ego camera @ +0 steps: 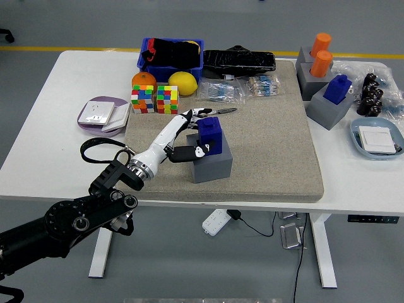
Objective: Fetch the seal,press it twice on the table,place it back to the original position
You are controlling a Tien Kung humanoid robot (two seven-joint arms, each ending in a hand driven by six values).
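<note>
With the left hand's fingers and thumb wrapped on the blue seal [209, 135], I'd square it over the grey holder [211, 163] before moving.

A mat [265, 145] covers the middle of the desk [38, 158]. On the mat's near left stands a holder block [210, 163] with the seal [210, 134] in it, the left hand [189, 134] around the seal. Behind it lie two puzzle cubes [155, 99]; a bin [170, 55] sits farther back.
</note>
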